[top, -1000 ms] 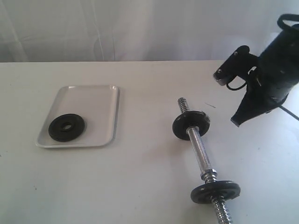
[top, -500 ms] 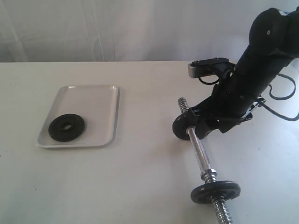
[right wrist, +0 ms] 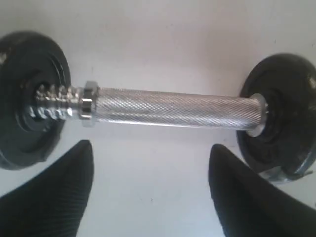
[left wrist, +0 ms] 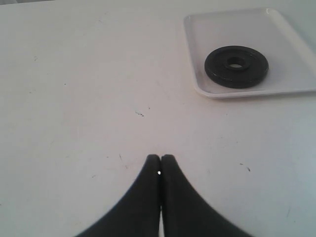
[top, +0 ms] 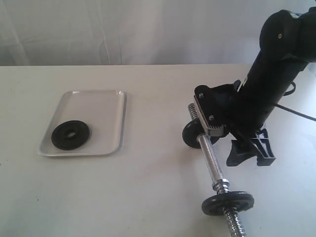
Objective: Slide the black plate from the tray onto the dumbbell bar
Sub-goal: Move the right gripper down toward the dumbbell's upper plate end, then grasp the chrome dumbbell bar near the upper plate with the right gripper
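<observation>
Over on the right of the tabletop (top: 148,187), the right tool (top: 251,157) hangs low just beside the dumbbell bar (top: 210,157), jaws spread wide and gripping nothing. Its wrist view shows the knurled handle lying just past the fingertips (right wrist: 81,158), not between them. Two black discs sit on that bar: the far disc (top: 189,134) is half hidden behind the arm, and the near disc (top: 227,202) is by the threaded end at the front. Across on the left, well apart, the black plate (top: 70,136) lies flat in the tray (top: 96,108), toward its near left corner, the tray's only load. The left tool (left wrist: 160,162) is pinched together on nothing, over bare tabletop short of the tray. A broad bare stretch separates tray and bar.
</observation>
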Controlling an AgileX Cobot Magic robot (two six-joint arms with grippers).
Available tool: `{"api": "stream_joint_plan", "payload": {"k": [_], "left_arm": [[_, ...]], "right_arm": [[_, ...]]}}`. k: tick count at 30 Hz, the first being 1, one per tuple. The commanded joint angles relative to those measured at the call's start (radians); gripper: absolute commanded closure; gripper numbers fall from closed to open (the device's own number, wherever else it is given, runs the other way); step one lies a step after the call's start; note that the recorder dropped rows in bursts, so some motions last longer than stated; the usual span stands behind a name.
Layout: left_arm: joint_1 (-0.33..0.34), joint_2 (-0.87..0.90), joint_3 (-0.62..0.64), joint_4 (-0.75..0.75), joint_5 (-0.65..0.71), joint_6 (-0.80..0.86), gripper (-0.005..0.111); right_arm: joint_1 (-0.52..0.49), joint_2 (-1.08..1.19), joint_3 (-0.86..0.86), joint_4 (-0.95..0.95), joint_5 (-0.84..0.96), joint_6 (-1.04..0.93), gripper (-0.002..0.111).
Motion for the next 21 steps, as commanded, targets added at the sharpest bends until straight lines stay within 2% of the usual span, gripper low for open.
{"api": "stream_joint_plan", "payload": {"k": [1, 13, 21], "left_arm": [[0.0, -0.004, 0.003, -0.007, 0.003, 0.001, 0.107], [0.0, -0.004, 0.003, -0.007, 0.003, 0.001, 0.107], [0.0, -0.004, 0.003, -0.007, 0.003, 0.001, 0.107]], "right_arm": [[0.004, 0.014, -0.004, 0.007, -0.039, -0.203, 0.048], [0.096, 0.067, -0.004, -0.044, -0.15, -0.363, 0.048], [0.132, 0.106, -0.004, -0.292, -0.074, -0.357, 0.048]]}}
